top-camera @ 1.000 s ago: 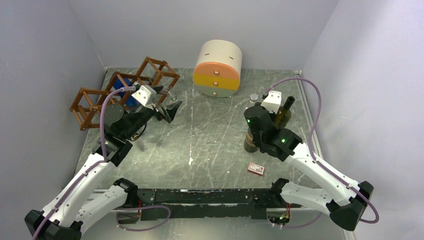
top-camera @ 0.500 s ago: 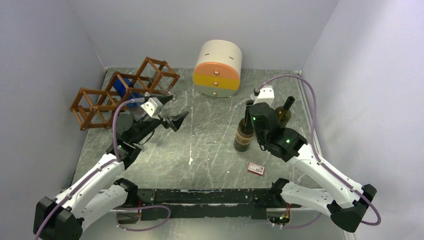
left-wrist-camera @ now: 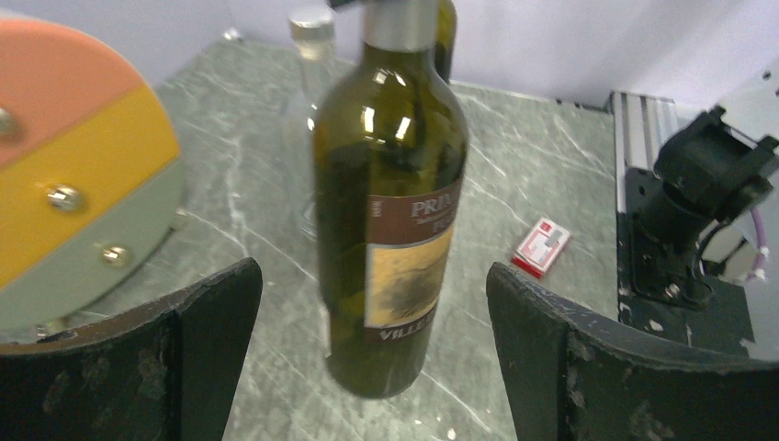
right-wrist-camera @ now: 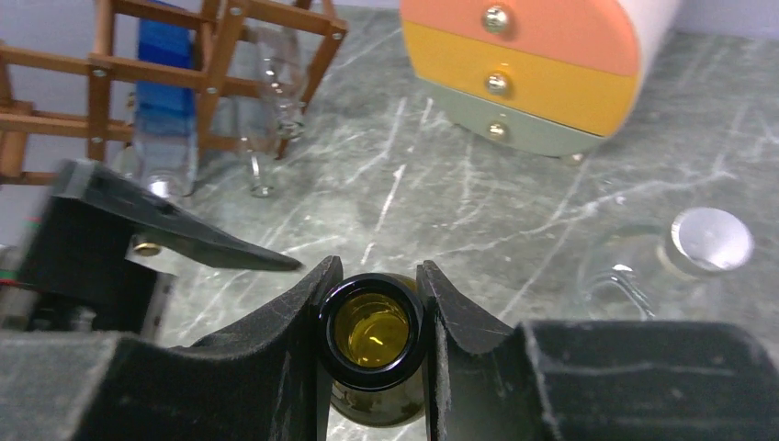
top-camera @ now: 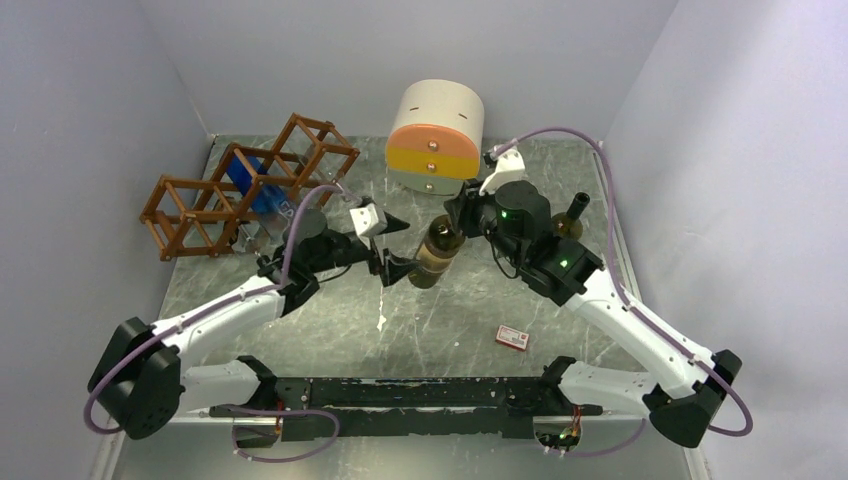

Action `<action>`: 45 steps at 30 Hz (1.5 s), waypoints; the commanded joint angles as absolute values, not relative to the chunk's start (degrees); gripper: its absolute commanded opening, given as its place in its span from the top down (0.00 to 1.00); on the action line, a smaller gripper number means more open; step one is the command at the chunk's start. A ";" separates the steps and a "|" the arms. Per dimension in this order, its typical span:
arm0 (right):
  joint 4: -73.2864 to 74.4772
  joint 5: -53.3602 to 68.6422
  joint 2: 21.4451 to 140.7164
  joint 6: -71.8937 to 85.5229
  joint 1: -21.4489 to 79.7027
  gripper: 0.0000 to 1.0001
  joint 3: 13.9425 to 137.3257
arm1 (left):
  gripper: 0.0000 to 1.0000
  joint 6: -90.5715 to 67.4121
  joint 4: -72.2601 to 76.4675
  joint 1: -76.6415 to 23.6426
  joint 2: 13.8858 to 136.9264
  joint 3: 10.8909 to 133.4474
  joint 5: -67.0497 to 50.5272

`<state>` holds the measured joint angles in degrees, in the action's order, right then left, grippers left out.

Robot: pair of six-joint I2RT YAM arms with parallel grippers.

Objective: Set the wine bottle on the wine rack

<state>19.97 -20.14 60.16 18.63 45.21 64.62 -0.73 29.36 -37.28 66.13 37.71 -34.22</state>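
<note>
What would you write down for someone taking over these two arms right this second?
Right hand: shut on the neck of the wine bottle, which is tilted above the middle of the table.
Left hand: open, one finger on each side of the bottle's body, not touching it.
Wine rack: far left of the table, well apart from the bottle.
Done: the bottle is gripped and offered to the left hand.
Left: probably close the left hand, release the right, then lay the bottle in an open cell of the rack.

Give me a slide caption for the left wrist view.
Open left gripper frames the wine bottle, cabinet at left, red box behind.
</note>
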 commanded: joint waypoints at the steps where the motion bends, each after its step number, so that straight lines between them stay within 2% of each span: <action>1: 11.34 -12.64 60.88 21.59 44.74 1.00 69.70 | 0.04 1.28 26.29 -39.52 69.62 40.80 -34.92; 9: 9.22 -5.50 62.73 23.88 44.08 1.00 71.94 | 0.04 2.07 19.58 -39.69 77.05 46.96 -40.98; 16: 8.88 -2.51 61.77 24.04 43.23 1.00 71.96 | 0.05 -1.46 27.10 -39.72 78.18 45.74 -42.47; 19: 8.45 -1.75 61.00 23.29 42.72 1.00 71.70 | 0.38 -2.10 29.67 -39.68 77.35 44.91 -41.86; 21: 9.18 -1.40 60.34 23.42 42.29 1.00 71.87 | 0.64 -3.29 33.00 -39.68 76.98 43.77 -42.23; 22: 9.26 -0.81 59.91 23.47 42.20 0.96 71.77 | 0.79 -3.37 35.33 -39.65 76.98 43.19 -43.62; 23: 9.34 -0.07 59.42 23.45 42.13 0.84 71.38 | 0.91 -3.12 36.69 -39.71 77.06 42.78 -44.41; 26: 12.25 -1.02 58.64 22.59 42.02 0.46 71.37 | 0.93 -0.71 37.79 -39.73 77.97 43.54 -44.77; 27: 13.51 -1.04 58.56 21.91 42.06 0.36 71.44 | 0.93 1.19 36.13 -39.66 78.11 44.34 -44.37; 28: 14.32 -0.87 58.44 21.07 42.03 0.32 71.33 | 0.93 3.57 34.09 -39.71 78.02 45.23 -43.69; 31: 14.13 -0.65 58.06 20.52 42.05 0.28 69.87 | 0.93 13.02 22.62 -39.90 76.95 49.07 -39.62; 36: 18.12 0.13 59.37 17.56 41.98 0.27 71.90 | 0.93 30.81 7.84 -40.24 73.82 53.47 -30.42; 41: 21.26 -3.46 57.39 14.75 41.99 0.27 71.67 | 0.93 45.27 0.01 -41.12 68.77 52.58 -19.82; 45: 24.89 -4.10 55.37 12.00 42.07 0.27 71.19 | 0.93 56.39 0.36 -42.94 63.75 48.83 -11.27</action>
<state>20.82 -2.44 58.15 15.90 42.33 70.63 40.56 -0.51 -41.15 69.28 50.00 -21.32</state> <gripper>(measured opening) 0.730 0.790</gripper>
